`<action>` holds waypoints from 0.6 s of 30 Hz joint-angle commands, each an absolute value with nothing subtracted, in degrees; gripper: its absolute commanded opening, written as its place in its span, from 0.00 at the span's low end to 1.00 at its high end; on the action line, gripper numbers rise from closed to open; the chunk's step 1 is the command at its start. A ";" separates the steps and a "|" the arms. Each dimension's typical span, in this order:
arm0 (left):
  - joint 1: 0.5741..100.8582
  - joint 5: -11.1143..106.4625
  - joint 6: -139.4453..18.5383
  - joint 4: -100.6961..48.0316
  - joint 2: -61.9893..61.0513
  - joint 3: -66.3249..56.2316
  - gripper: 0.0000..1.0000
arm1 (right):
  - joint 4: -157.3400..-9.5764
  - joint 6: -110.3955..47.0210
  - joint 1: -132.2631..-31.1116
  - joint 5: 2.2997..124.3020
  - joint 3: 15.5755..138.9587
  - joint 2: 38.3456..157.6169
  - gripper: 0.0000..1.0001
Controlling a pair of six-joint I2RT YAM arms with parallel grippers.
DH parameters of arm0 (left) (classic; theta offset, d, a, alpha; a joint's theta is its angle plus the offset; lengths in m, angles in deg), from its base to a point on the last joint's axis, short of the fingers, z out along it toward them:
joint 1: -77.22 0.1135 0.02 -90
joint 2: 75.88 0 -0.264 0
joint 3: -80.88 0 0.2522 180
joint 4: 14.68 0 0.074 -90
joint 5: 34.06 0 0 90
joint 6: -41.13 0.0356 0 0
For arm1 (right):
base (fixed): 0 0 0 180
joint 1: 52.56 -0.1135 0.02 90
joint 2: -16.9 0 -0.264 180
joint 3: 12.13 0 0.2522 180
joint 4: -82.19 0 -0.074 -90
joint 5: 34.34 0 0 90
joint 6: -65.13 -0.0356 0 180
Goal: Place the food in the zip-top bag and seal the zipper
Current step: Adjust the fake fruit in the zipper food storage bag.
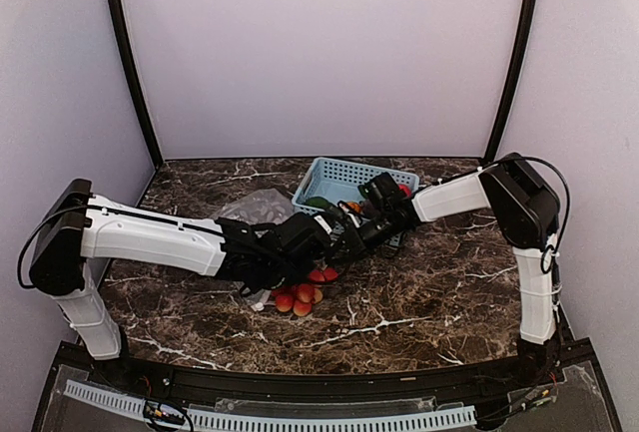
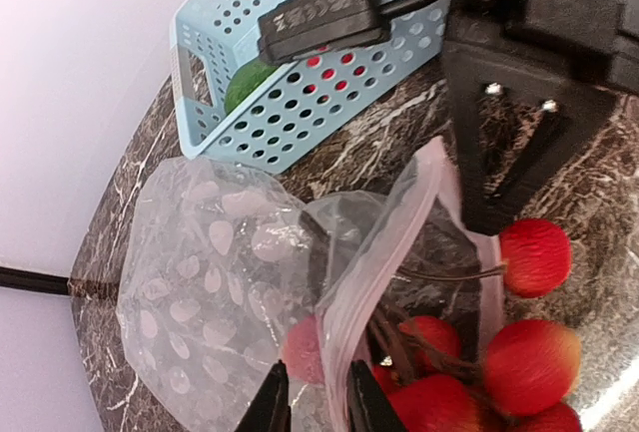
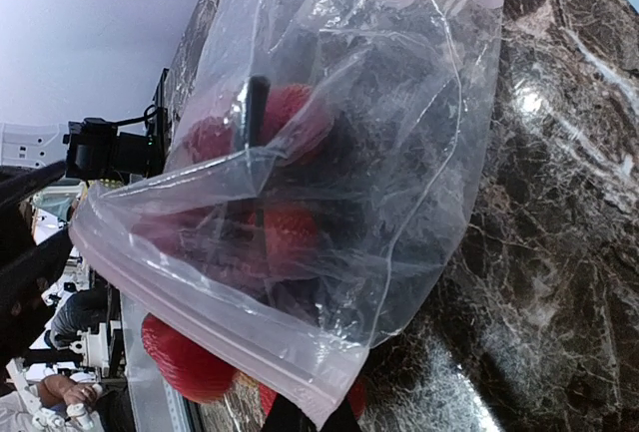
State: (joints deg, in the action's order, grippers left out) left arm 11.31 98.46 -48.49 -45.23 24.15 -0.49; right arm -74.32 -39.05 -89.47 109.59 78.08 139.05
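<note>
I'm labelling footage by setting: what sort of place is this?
Probably a robot test cell in a lab, not a home: a left arm and right arm at a marble-look table, plain lilac walls on three sides, a cable duct along the near edge.

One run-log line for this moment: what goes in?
stage: loading | left gripper: part open at zip-top bag lip | right gripper: shut on zipper | ball cluster: partly inside bag | zipper: open
</note>
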 commanded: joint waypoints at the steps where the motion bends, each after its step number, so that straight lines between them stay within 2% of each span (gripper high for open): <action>1: 12.91 96.83 -46.51 -42.98 23.76 2.80 0.15 | -72.19 -37.78 -88.97 109.17 77.33 136.25 0.00; 4: 11.97 87.69 -44.53 -39.20 19.63 3.51 0.16 | -72.36 -38.09 -89.00 109.44 77.47 136.23 0.00; 7: 11.30 77.85 -44.38 -33.72 15.23 7.10 0.34 | -72.45 -38.53 -89.01 109.62 77.89 136.77 0.00; 8: 10.99 73.96 -44.65 -32.59 13.92 7.54 0.44 | -72.50 -38.64 -88.99 109.70 77.92 136.94 0.00; 12: 9.91 68.38 -46.02 -33.60 13.73 8.11 0.62 | -72.81 -39.06 -88.98 109.89 77.75 136.97 0.00; 18: 8.68 71.87 -43.47 -38.43 20.21 3.85 0.69 | -73.64 -39.81 -88.96 110.17 77.28 136.58 0.00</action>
